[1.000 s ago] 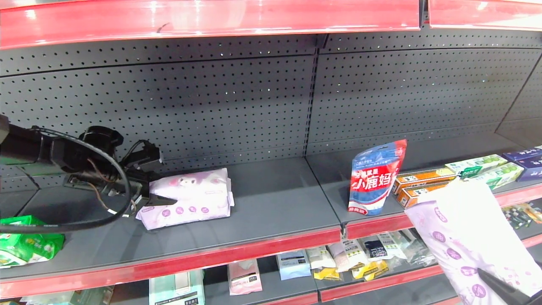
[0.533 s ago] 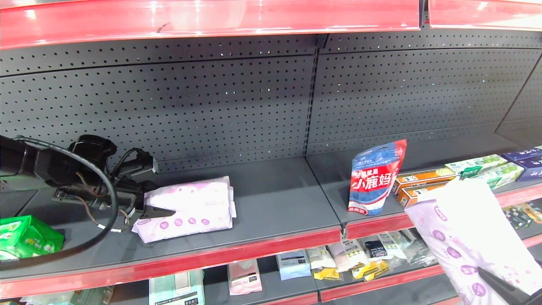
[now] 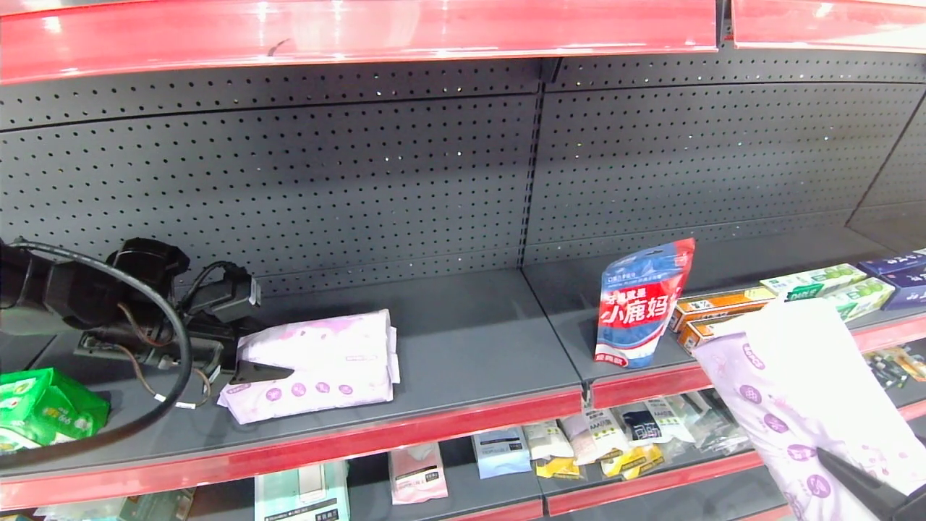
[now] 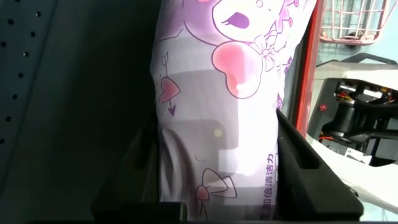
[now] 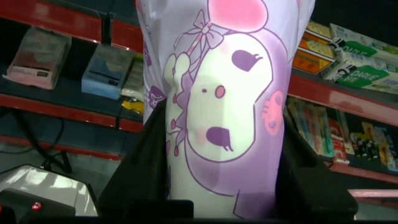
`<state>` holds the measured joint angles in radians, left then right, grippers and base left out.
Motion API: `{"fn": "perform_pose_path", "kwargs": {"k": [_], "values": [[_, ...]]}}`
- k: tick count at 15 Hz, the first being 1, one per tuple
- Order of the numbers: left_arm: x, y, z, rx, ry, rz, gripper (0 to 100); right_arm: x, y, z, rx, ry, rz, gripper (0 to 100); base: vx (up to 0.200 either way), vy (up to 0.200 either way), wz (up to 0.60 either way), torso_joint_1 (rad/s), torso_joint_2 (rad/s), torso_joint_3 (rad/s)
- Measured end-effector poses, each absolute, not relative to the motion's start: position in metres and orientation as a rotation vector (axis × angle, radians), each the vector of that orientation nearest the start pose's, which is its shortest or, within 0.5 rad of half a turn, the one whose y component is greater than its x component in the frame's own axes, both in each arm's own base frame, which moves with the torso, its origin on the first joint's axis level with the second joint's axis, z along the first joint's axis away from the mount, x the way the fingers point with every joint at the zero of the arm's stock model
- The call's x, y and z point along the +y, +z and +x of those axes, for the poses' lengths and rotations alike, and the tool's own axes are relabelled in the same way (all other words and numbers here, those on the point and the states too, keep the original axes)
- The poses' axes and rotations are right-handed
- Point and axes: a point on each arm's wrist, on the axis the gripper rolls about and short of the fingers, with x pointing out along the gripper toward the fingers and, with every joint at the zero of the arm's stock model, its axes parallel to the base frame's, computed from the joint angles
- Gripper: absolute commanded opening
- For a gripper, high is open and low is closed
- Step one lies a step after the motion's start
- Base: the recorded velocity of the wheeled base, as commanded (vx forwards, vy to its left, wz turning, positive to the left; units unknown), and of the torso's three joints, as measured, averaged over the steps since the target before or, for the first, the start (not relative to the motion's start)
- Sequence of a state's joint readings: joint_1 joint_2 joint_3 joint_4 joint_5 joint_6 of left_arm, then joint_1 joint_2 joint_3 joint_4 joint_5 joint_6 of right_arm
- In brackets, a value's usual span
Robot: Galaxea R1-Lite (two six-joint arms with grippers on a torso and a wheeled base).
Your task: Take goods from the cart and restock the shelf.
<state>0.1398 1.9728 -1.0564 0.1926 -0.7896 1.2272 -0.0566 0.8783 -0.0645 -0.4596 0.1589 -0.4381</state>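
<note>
Grey metal shelf board with a red front lip, perforated grey back panel behind it. Two packs in play.

Left gripper is clamped on the pink-and-white soft tissue pack. The wrist view has a finger on each side of the wrap. That pack lies flat on the board, touching it, long axis along the shelf. The claw has its left end and the rest runs toward the shelf middle. It looks placed, so I'd guess the next step is to let go and back out along that same axis, toward the green pack, so the fingers don't drag it.

Right gripper is closed around the lower end of a second pack in lilac-and-white printed wrap. This one is off the shelf, out in front of the lip and partly below it. Its long axis is tilted, top end leaning up toward the orange cartons.

Open board sits between the placed pack and the upright blue-and-red pouch. The right arm is farther from that gap, and the pouch stands between them. Likely it needs to go up and over the lip, then across toward the left.
</note>
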Motion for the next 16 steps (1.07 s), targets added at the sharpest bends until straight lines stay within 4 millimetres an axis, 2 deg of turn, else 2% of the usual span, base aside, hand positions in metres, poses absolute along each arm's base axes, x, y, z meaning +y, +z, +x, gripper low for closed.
{"fn": "perform_pose_path", "kwargs": {"k": [6,16], "values": [[0.0376,0.0908,0.3186,0.5,-1.059,0.585,0,-0.001,0.1213,0.0806,0.325,0.177,-0.395,0,0.0,0.0,0.0,0.0,0.0,0.0],[0.0379,0.0905,0.3161,0.508,-1.061,0.575,0,-0.0012,0.1225,0.0835,0.331,0.178,-0.394,0,0.0,0.0,0.0,0.0,0.0,0.0]]}}
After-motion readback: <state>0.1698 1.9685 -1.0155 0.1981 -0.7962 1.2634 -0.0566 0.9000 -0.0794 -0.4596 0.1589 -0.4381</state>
